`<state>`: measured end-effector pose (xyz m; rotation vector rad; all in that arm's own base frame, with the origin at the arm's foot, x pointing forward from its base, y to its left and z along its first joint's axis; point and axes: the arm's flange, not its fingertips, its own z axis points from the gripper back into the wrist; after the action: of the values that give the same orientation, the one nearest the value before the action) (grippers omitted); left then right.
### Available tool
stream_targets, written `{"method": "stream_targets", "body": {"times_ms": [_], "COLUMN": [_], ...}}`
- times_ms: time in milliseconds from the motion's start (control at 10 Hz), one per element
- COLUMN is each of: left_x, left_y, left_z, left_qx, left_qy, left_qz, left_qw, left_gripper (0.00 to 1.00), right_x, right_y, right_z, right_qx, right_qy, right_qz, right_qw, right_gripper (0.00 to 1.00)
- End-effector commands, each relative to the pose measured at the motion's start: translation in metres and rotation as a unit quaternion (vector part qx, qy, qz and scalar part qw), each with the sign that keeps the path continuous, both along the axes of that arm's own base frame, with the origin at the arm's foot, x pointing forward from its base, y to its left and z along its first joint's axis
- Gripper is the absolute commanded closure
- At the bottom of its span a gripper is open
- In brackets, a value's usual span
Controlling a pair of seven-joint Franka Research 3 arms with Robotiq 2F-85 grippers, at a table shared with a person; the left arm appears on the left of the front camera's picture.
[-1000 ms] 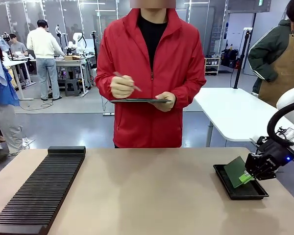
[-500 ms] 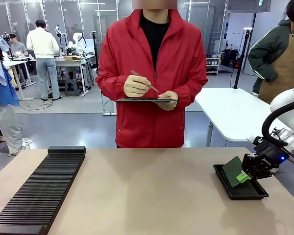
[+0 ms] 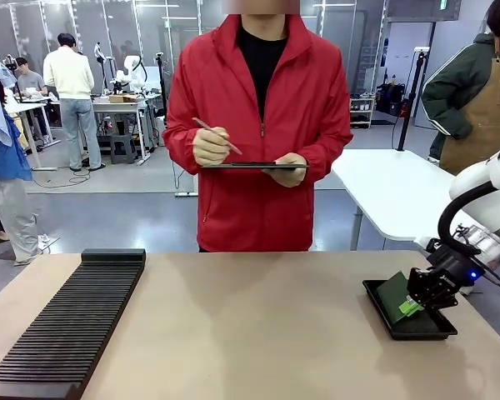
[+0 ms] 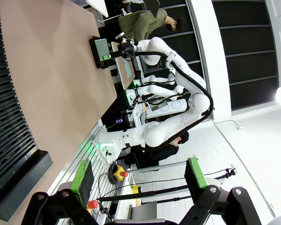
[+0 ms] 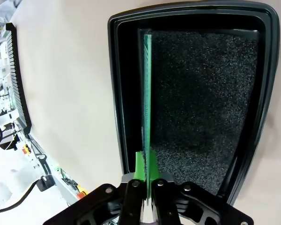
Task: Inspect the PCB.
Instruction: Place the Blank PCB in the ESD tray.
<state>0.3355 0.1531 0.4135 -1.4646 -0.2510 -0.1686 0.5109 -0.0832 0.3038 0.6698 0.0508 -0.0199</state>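
green boards: just one PCB (image 3: pixel 393 293), tilted in one black tray (image 3: pixel 383 317)
right gripper (image 3: pixel 416 302): low, pinching the PCB edge
left gripper (image 4: pixel 138 182): fingers apart, holding nothing

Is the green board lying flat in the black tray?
No, the green board stands tilted on its edge in the black tray, pinched by the right arm's fingers.

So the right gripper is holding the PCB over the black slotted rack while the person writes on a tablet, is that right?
Not quite. The right gripper holds the PCB over the black tray, not the slotted rack, as the front view shows. The person is writing on a tablet.
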Motion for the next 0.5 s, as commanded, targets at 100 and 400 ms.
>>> {"method": "stream_targets", "body": {"times_ms": [100,400], "left_x": [-0.0025,-0.0025], "left_y": [0.0002,0.0002], "left_z": [0.0004,0.0004], "left_qx": [-0.002,-0.002], "left_qy": [0.001,0.001], "left_qz": [-0.004,-0.004], "left_qw": [1.000,1.000], "left_gripper": [0.00,0.00], "right_x": [0.0030,-0.0038], "right_y": [0.0025,0.0076], "right_z": [0.0055,0.0105], "right_qx": [-0.023,-0.044], "right_qy": [0.006,0.002], "right_qz": [-0.002,-0.009], "right_qw": [1.000,0.999], "right_gripper": [0.79,0.50]}}
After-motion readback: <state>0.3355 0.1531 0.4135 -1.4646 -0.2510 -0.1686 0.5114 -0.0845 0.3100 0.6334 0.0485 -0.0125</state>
